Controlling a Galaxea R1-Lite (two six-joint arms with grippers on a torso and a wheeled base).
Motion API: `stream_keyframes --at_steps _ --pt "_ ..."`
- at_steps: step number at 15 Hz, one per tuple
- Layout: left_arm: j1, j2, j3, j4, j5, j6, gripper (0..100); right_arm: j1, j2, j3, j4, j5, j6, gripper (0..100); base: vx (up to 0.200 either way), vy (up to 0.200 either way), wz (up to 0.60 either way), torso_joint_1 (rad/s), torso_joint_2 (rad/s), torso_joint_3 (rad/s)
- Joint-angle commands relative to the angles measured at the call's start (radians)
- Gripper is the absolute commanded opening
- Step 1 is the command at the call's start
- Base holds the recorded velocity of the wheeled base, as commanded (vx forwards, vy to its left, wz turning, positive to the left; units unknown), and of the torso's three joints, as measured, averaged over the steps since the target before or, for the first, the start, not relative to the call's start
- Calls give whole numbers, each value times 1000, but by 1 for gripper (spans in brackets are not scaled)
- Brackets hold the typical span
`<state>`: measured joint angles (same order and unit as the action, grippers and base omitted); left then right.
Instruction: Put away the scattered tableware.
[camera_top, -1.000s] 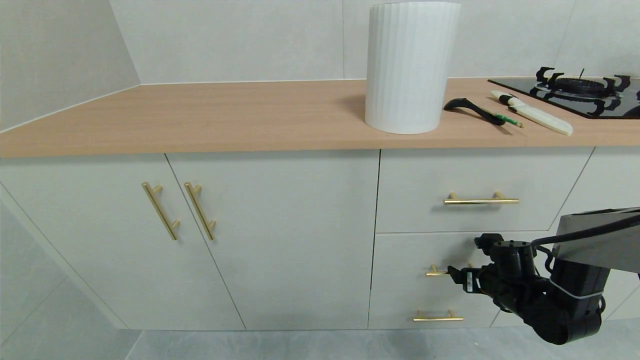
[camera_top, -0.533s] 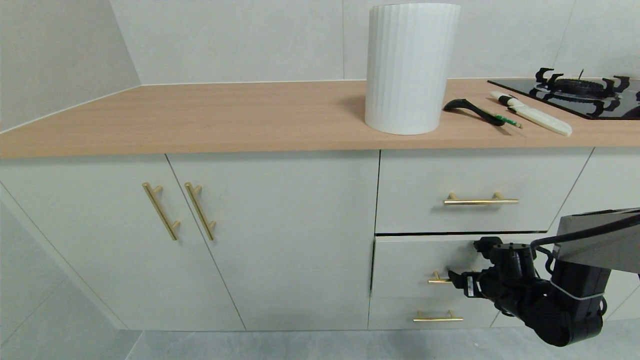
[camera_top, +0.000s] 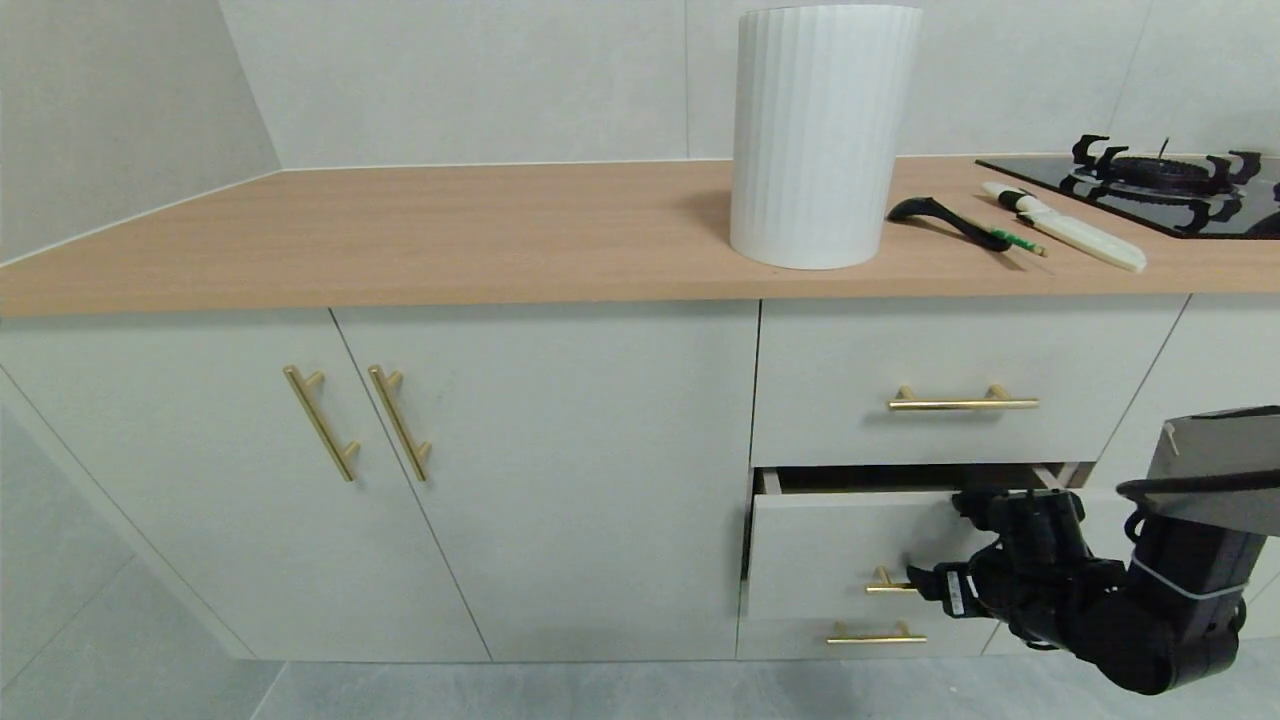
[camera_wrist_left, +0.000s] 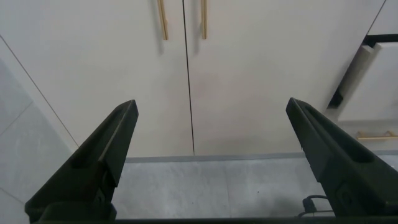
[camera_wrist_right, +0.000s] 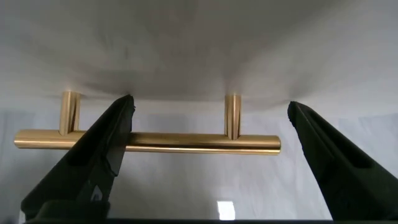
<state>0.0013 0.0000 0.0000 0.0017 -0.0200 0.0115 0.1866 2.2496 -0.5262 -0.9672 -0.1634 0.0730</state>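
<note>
Head view: pull the part-open drawer (camera_top: 820, 540) squarely by its handle (camera_top: 888, 586), leaving ladle (camera_top: 948, 221) and knife (camera_top: 1070, 238) on the counter (camera_top: 400, 230) beside the white canister (camera_top: 815, 140); left wrist view: with left gripper (camera_wrist_left: 211, 104) splayed before cabinet doors (camera_wrist_left: 249, 68); right wrist view: with right gripper (camera_wrist_right: 210, 102) spread across that handle, pinching nothing, so liable to slip.

right arm (camera_top: 1160, 615) low at right edge of head view, forearm roughly level, wrist bent. right pincer (camera_top: 915, 582) black, held low, pointing forward and toward robot's left. its fingers (camera_wrist_right: 93, 155) spread wide apart, tips level with each other. left pincer (camera_wrist_left: 211, 106) aimed forward and roughly level, both dark fingers likewise spread wide.
</note>
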Motion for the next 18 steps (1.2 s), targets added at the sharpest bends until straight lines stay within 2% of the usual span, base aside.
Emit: stream_keyframes --at_steps 1,3,5,6,8,11,13,18 --pt "0 2 0 0 0 1 100 11 -219 14 217 8 -38 100 0 0 0 0 0 0" --pt "0 2 0 0 0 1 100 50 -387 5 453 27 -70 100 0 0 0 0 0 0" --pt "0 2 0 0 0 -1 100 102 -525 -20 614 33 -70 100 0 0 0 0 0 0" --pt "0 2 0 0 0 -1 100 128 -604 -31 683 33 -70 100 0 0 0 0 0 0" --pt "0 2 0 0 0 1 100 149 -686 -44 728 31 -67 100 0 0 0 0 0 0" --pt "0 2 0 0 0 1 100 151 -716 -58 690 28 -48 100 0 0 0 0 0 0" --pt "0 2 0 0 0 1 100 149 -668 -54 601 25 4 100 0 0 0 0 0 0" --pt "0 2 0 0 0 -1 100 145 -467 -15 367 -34 11 100 0 0 0 0 0 0"
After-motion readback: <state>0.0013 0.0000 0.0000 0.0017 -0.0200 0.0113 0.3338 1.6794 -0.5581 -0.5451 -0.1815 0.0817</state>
